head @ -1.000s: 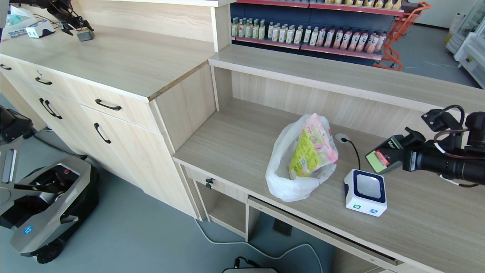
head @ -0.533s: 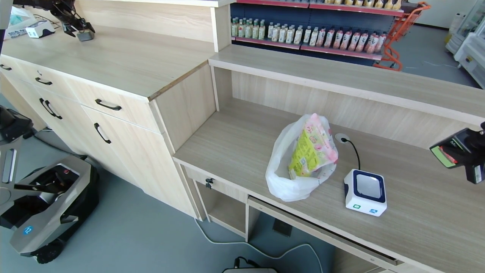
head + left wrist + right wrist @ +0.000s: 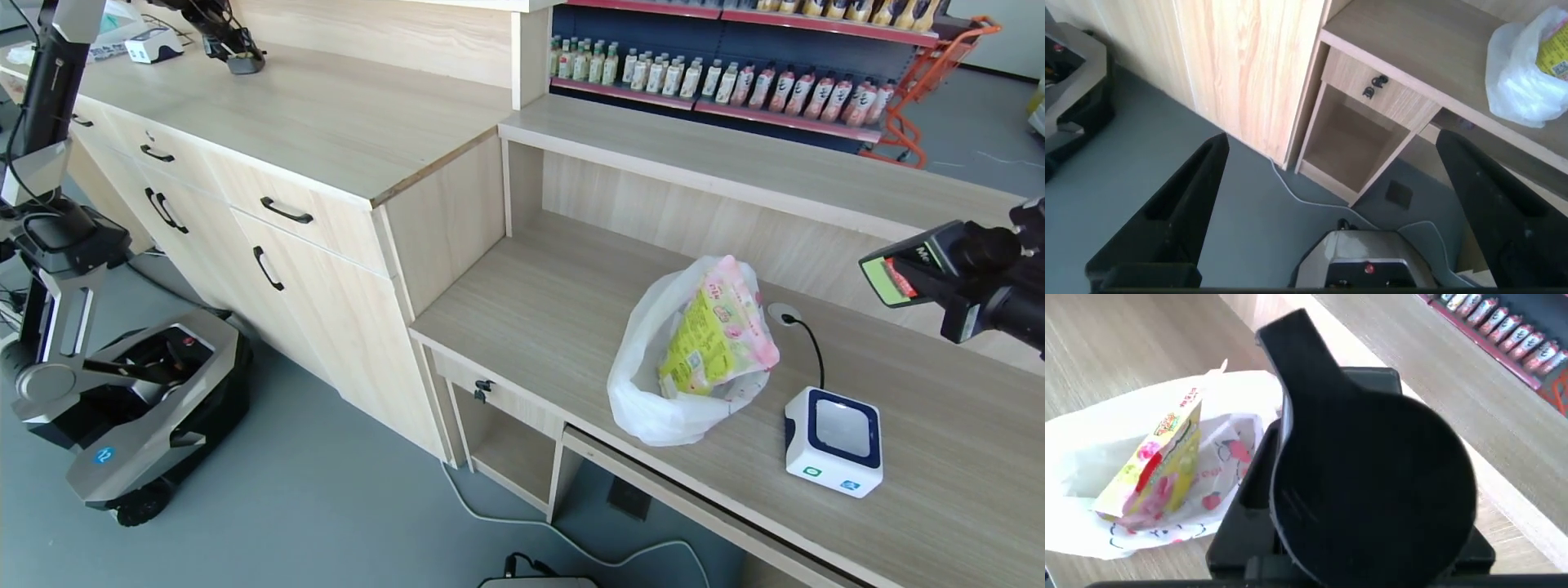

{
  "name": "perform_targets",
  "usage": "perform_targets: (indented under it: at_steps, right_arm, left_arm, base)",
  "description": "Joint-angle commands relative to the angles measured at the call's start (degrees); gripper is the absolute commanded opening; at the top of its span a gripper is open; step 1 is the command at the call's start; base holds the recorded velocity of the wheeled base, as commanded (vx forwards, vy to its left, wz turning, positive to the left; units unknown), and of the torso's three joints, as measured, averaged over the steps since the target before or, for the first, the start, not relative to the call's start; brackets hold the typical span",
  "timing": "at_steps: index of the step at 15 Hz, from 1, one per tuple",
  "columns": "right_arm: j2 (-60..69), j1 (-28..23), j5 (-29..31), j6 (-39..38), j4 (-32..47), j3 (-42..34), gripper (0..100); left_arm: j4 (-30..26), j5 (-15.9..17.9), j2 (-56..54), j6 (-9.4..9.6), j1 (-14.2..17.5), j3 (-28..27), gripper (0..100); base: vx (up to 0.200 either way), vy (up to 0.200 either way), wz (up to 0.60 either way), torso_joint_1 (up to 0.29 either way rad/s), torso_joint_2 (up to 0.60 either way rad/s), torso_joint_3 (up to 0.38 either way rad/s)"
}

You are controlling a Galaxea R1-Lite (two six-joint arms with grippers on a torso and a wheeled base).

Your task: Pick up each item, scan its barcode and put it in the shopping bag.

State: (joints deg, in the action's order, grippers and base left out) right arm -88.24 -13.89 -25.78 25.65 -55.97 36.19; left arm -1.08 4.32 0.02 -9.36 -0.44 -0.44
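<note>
A: When set against one second before, anything different?

B: First, a shift of the whole head view, so a turn of the camera and no move of the things. Beyond that, a retreat of the right claw (image 3: 951,265) from the scanner (image 3: 833,441). Low and just beside it one second before, far out to the right half a second before, now high and well apart from it.

A: And inside that claw?

B: Closed firmly on a small box (image 3: 898,273), green and red on the visible face. Held in the air above the table (image 3: 531,327), to the right of the shopping bag (image 3: 653,408).

A: Meaning for the task?

B: Probably scanning done for this box, judging by the distance from the scanner. Next, most likely, carrying over the open mouth of the bag and letting go there. Not yet inside, so not yet finished.

A: And the left claw (image 3: 1331,139)?

B: Spread wide, with nothing between the fingers. Held high over the floor, in front of the table.

A: Now the counting, please.

B: One shopping bag, white and open. One snack packet (image 3: 718,335), yellow and pink, leaning inside it. One box, in the right claw. One scanner, with one cable (image 3: 812,347) leading to a hole in the table. Two claws, one loaded and one free.
</note>
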Motion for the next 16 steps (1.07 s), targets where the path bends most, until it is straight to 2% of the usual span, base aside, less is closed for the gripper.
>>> perform_targets:
  at_steps: [1,4,16]
  right_arm:
    - [-4.31,3.07,0.03,-2.97,-0.55,0.19,0]
    - [-8.00,5.27,0.03,-8.16,-0.90,0.37,0]
    - [-24.18,8.96,0.29,-8.51,-2.48,0.90,0]
  left_arm:
    - [0.03,-0.01,-0.02,-0.04,0.09,0.00,100]
    - [0.03,-0.01,-0.02,-0.04,0.09,0.00,100]
    - [0.03,-0.01,-0.02,-0.04,0.09,0.00,100]
  base:
    - [0.000,0.000,0.00,0.000,0.00,0.000]
    - [0.000,0.000,0.00,0.000,0.00,0.000]
    - [0.000,0.000,0.00,0.000,0.00,0.000]
